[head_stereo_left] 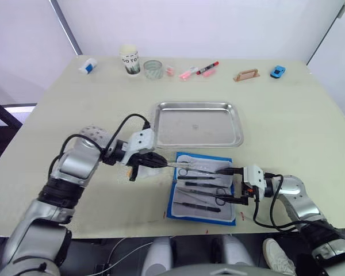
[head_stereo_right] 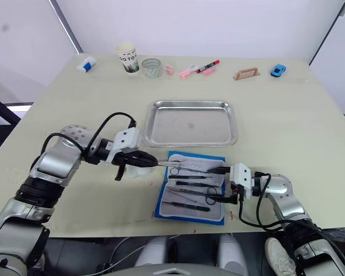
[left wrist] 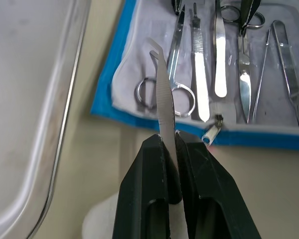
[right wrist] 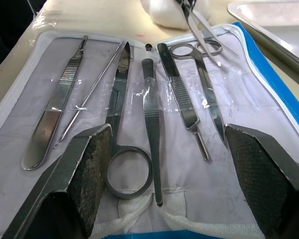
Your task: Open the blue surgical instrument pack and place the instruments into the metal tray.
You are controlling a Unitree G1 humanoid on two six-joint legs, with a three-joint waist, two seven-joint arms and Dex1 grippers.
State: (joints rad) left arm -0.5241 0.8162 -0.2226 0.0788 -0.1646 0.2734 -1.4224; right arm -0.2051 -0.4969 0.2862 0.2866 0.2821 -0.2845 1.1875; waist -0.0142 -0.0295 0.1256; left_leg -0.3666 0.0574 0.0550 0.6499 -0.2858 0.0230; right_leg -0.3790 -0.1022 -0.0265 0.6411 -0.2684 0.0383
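At the bottom centre of the frame the blue case (head_stereo_left: 200,187) lies open on the table (head_stereo_left: 287,132), its pale lining up, with steel tools (right wrist: 149,117) (scissors, tweezers, forceps) side by side under clear bands. The right gripper (head_stereo_left: 232,185) is at the lower right, at the case's right edge, its fingers (right wrist: 89,172) spread wide apart and holding nothing. The left gripper (head_stereo_left: 161,163) is at the centre left, beside the case's upper left corner; its fingers (left wrist: 149,184) are closed on one slim steel tool (left wrist: 163,99), whose tip reaches over the case. Just above the case, in the middle of the frame, the metal tray (head_stereo_left: 198,124) has nothing in it. Along the top of the frame stand a paper cup (head_stereo_left: 130,60), a glass (head_stereo_left: 153,69), marker pens (head_stereo_left: 198,71) and a small blue toy car (head_stereo_left: 278,71).
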